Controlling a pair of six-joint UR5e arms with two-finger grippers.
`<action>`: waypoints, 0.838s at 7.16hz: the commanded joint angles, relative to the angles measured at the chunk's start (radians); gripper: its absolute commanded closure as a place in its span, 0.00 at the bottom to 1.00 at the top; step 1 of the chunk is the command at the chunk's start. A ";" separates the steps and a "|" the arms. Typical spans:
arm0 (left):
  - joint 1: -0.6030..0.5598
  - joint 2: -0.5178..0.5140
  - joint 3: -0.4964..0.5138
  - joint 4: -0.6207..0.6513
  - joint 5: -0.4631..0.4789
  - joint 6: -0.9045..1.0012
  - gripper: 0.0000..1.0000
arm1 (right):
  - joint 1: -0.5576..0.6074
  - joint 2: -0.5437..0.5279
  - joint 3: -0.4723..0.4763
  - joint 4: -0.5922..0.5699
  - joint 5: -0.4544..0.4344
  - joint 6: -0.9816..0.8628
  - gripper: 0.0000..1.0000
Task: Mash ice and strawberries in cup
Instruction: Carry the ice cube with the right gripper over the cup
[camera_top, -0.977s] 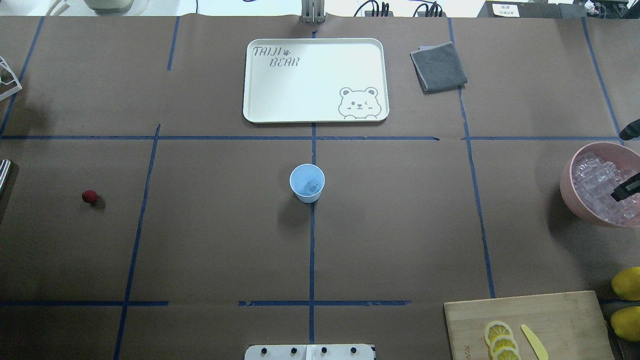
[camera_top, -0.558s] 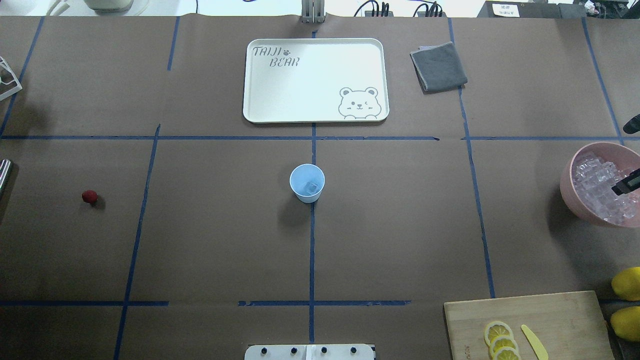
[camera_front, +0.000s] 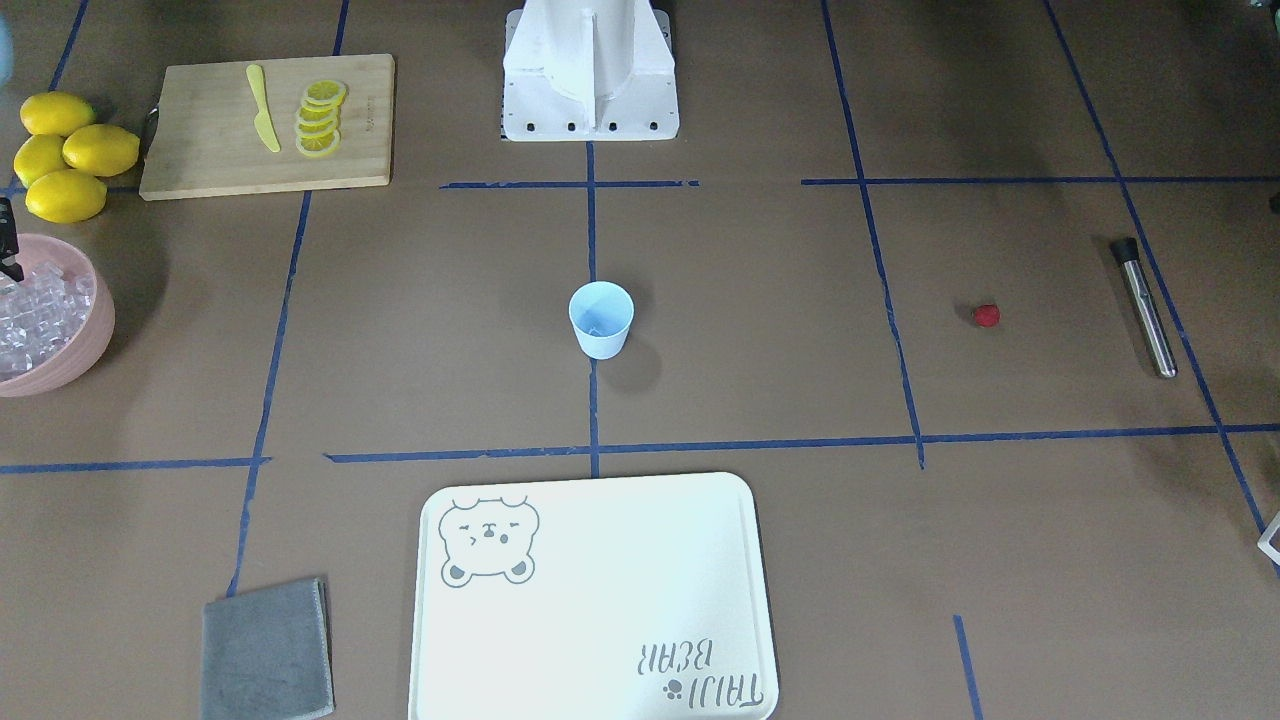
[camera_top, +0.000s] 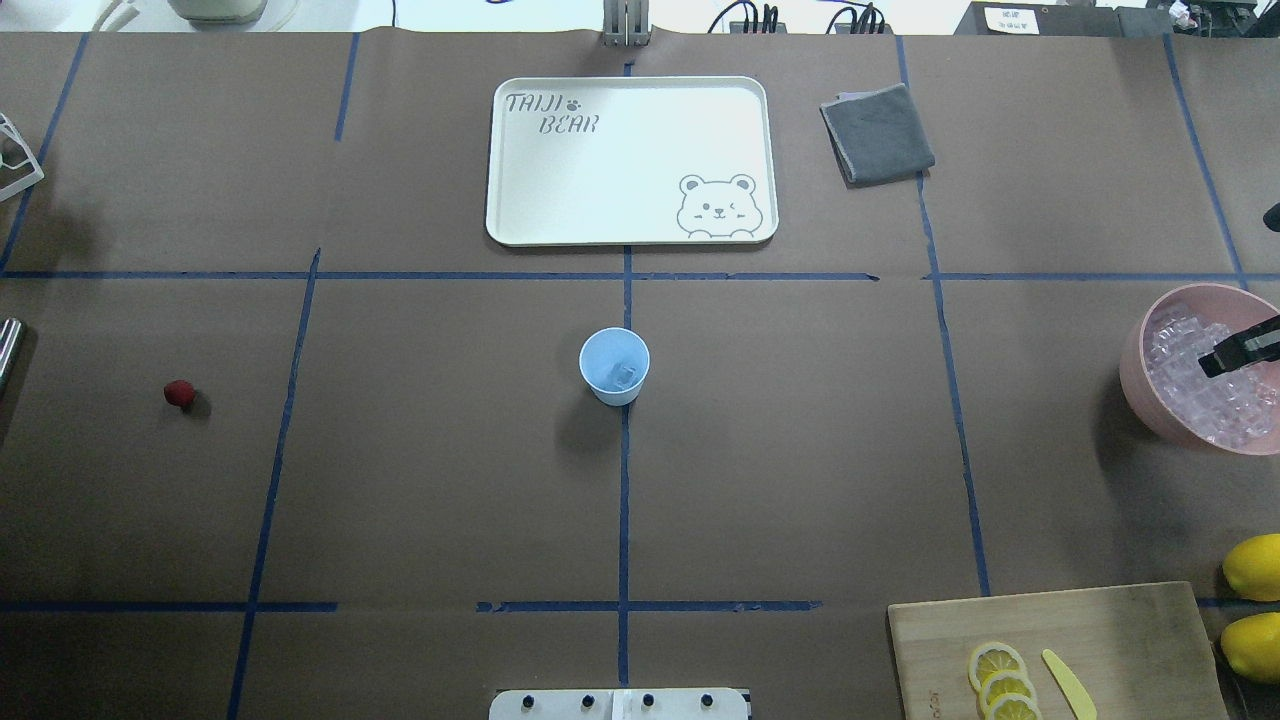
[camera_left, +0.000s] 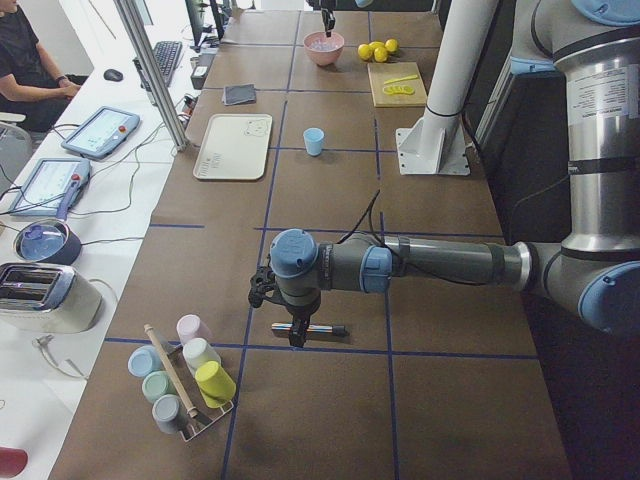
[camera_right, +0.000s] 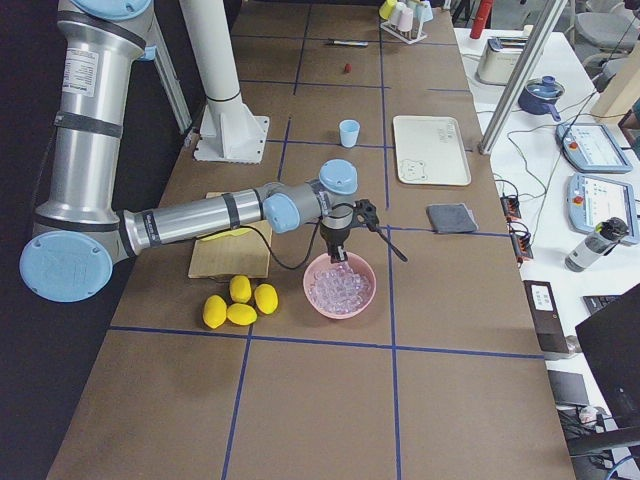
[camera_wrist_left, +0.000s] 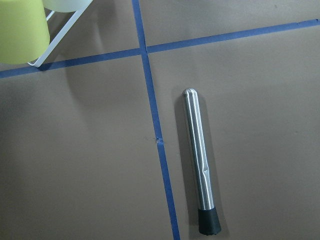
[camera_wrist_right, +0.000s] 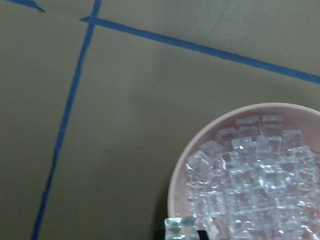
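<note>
The pale blue cup (camera_top: 614, 365) stands at the table's middle with one ice cube (camera_top: 626, 375) in it. The red strawberry (camera_top: 180, 393) lies alone at the left. The pink bowl (camera_top: 1135, 375) at the right edge is full of ice cubes (camera_top: 1190, 385). My right gripper (camera_top: 1225, 358) hangs over the bowl. In the right wrist view it (camera_wrist_right: 181, 235) is shut on an ice cube (camera_wrist_right: 181, 227) above the pile. My left gripper (camera_left: 290, 335) shows only in the exterior left view, above a steel muddler (camera_wrist_left: 200, 162). I cannot tell whether it is open or shut.
A white bear tray (camera_top: 630, 160) and a grey cloth (camera_top: 877, 133) lie at the far side. A cutting board (camera_top: 1060, 645) with lemon slices and a yellow knife sits front right, with lemons (camera_top: 1255, 565) beside it. A rack of cups (camera_left: 185, 385) stands at the left end.
My right gripper's fingertip has shifted over the pink bowl, towards the far side in the overhead view. The cup, the strawberry and the muddler have not moved.
</note>
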 joint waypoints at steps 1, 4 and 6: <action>-0.002 0.000 -0.003 0.000 0.000 0.000 0.00 | -0.040 0.125 0.034 0.005 0.084 0.344 1.00; 0.000 0.000 -0.003 0.000 0.000 0.000 0.00 | -0.294 0.422 0.027 0.006 -0.033 0.931 1.00; 0.000 0.000 0.000 0.001 0.000 0.000 0.00 | -0.477 0.646 -0.095 -0.001 -0.226 1.178 1.00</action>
